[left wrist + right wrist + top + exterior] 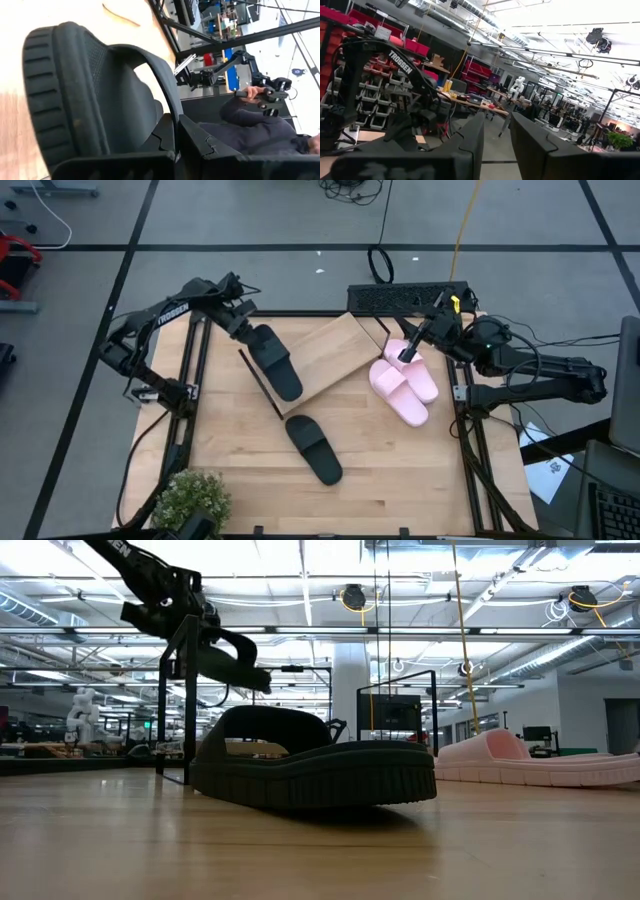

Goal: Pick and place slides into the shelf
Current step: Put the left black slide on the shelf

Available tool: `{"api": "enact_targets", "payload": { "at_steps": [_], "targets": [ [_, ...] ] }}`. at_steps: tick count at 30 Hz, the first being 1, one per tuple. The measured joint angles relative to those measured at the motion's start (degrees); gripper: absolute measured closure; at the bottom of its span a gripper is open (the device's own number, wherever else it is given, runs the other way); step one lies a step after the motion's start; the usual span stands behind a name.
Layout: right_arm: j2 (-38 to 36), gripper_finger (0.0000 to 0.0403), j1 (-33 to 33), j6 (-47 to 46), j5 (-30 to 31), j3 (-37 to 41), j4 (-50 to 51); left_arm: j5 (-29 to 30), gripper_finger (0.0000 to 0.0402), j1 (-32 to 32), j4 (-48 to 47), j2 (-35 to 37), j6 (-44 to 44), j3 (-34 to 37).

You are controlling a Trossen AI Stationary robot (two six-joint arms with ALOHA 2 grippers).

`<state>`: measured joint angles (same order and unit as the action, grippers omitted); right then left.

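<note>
— Where is the left arm?
— It comes in from the table's left edge, elbow bent, forearm reaching toward the far left part of the table. The left gripper point(252, 332) is held above the tabletop, its fingers point(167, 142) clamped on the strap end of a black slide point(275, 361).
— And in the low view?
— It comes down from the upper left, the left gripper tilted downward to the right.
— The right arm?
— It stretches in from the right edge, forearm almost level, wrist pointing left. The right gripper point(408, 350) hovers at the far right, its fingers point(470, 137) parted, gripping nothing.
</note>
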<state>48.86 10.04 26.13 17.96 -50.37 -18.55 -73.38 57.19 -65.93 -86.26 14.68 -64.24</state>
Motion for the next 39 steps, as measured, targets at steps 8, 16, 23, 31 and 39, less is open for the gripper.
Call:
{"api": "enact_targets", "payload": {
  "at_steps": [8,16,23,31,39],
  "targets": [
    [0.02,0.0316,0.00,0.00,-0.03,0.00,0.00,2.76,0.0402,-0.75,0.24,0.00,0.57,2.37],
    [0.00,0.0316,0.00,0.01,-0.04,0.00,0.00,3.56,0.0401,-1.91,2.98,0.00,0.08,2.57],
    [0.01,0.0316,0.00,0.02,-0.07,0.00,0.02,3.54,0.0401,-2.88,6.14,0.00,-3.12,2.57],
    [0.02,0.0316,0.00,0.02,-0.07,0.00,0.26,4.30,0.0401,-4.40,6.02,0.00,-8.08,2.57],
    [0.02,0.0316,0.00,0.02,-0.07,0.00,0.93,5.53,0.0401,-4.57,6.05,0.00,-9.51,2.57]
  ]
}}
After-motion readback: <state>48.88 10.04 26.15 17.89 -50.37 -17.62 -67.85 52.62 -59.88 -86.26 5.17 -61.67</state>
